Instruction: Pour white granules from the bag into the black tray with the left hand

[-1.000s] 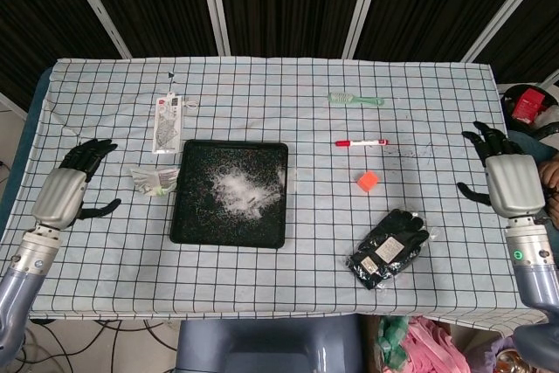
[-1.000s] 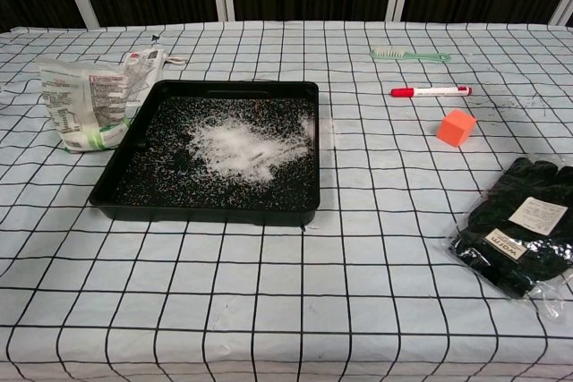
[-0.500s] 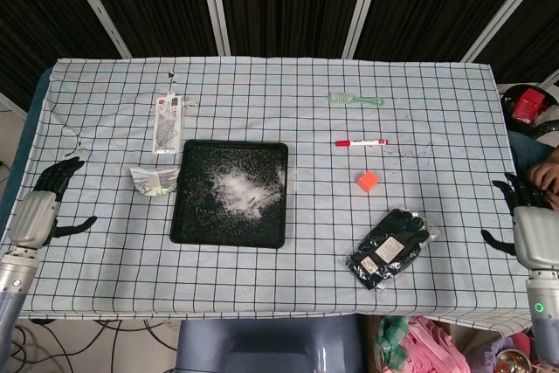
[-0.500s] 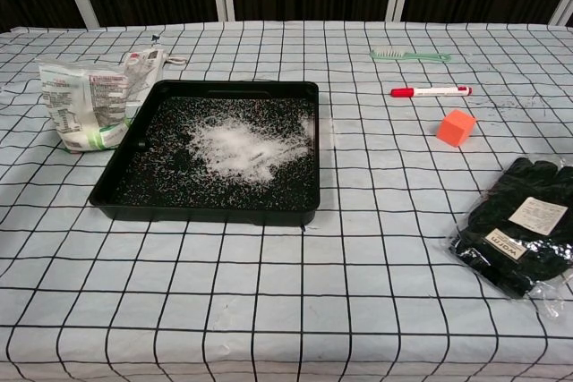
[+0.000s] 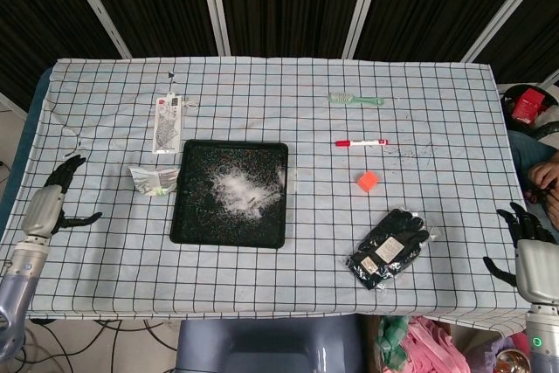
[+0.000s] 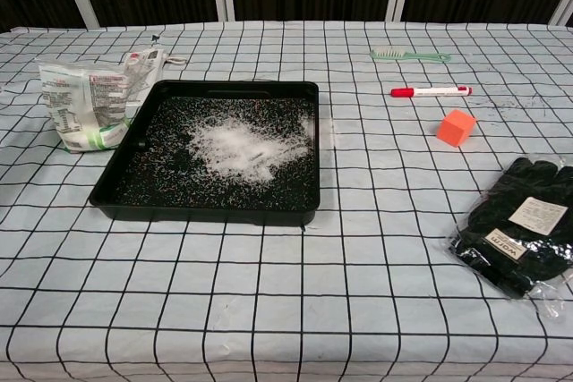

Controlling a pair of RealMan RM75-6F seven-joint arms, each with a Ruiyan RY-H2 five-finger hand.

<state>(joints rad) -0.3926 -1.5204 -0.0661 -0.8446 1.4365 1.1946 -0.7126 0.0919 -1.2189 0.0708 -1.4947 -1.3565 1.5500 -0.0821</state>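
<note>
One bag (image 6: 85, 100), one black tray (image 6: 116, 181), two empty hands.

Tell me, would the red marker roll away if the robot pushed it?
Probably yes: the red marker looks round and slim, lying flat on the checked cloth, so a sideways nudge could roll it. It seems stiff and light, so lifting it should be easy.

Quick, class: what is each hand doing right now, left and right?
Left hand: open, fingers apart, holding nothing, at the table's left edge.
Right hand: open, fingers spread, holding nothing, at the table's right edge.
</note>
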